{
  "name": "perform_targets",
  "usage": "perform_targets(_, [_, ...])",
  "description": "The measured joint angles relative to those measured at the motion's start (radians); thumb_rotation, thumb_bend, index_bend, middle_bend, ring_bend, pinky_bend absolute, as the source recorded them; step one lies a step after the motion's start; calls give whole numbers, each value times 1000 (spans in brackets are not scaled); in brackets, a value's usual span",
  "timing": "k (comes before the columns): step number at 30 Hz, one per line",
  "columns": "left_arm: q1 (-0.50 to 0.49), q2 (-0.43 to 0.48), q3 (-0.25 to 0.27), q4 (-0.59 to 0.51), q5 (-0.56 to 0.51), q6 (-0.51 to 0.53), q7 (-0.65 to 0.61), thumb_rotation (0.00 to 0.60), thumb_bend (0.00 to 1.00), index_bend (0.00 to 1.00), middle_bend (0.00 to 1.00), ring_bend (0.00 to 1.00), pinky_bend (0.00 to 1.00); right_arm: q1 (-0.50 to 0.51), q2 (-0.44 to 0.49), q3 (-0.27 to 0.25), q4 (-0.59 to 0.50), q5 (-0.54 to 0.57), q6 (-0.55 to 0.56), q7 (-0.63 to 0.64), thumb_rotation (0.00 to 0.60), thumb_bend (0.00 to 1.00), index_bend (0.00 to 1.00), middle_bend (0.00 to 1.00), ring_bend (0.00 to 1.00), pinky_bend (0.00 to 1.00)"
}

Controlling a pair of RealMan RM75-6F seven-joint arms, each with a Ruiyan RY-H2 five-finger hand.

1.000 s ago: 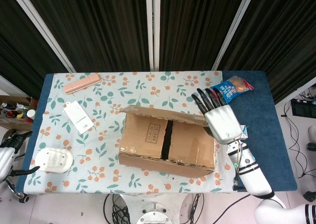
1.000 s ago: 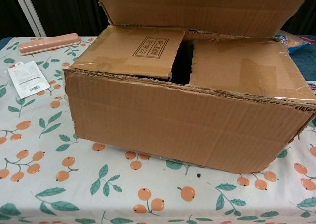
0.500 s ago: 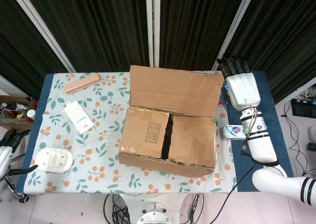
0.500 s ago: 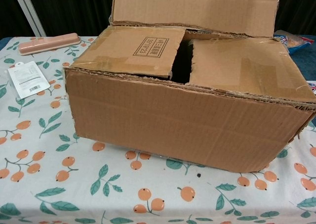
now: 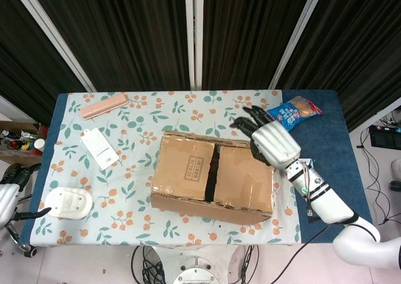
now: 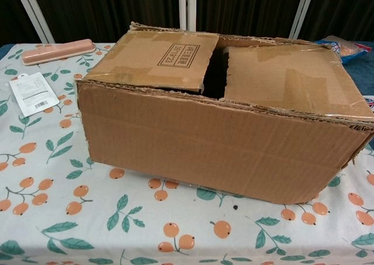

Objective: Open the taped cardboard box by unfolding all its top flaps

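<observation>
The cardboard box (image 5: 213, 178) sits mid-table; it fills the chest view (image 6: 216, 124). Two top flaps (image 5: 185, 166) lie flat, with a dark gap (image 5: 213, 171) between them. The long back flap does not show in either view; it has dropped behind the far edge. My right hand (image 5: 270, 141) hovers over the box's far right corner with its dark fingers (image 5: 245, 122) spread toward the far left, holding nothing. My left hand (image 5: 11, 196) is low at the left edge of the head view, off the table, partly cut off and empty.
A pink case (image 5: 103, 105) lies at the far left. A white packaged item (image 5: 99, 148) and a white round object (image 5: 67, 202) lie to the left of the box. A blue snack bag (image 5: 294, 110) rests at the far right, just beyond my right hand.
Half a second ago the back flap stood upright with my right hand high at its right end. Now the flap is out of sight and the hand is still near the far right corner.
</observation>
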Motion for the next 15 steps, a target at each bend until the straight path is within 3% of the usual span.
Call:
perform_targets(5, [0,3,-2,-4,-1,1,-1,525,54,89,145,118,180,18,16,-59,2,-107,-80,61,600,994,447,326,0,0])
perform_targets(10, [0,5,-1,-1,-3,-1,-4,523,54,89,145,118,180,38,-18,-116,37,-172,-129,120,600,994,448,316,0,0])
perform_targets(15, [1,5,0,4,-3,-2,-10,526,54,89,145,118,180,50,-71,-141,68,-198,-131,122,600,994,406,277,0,0])
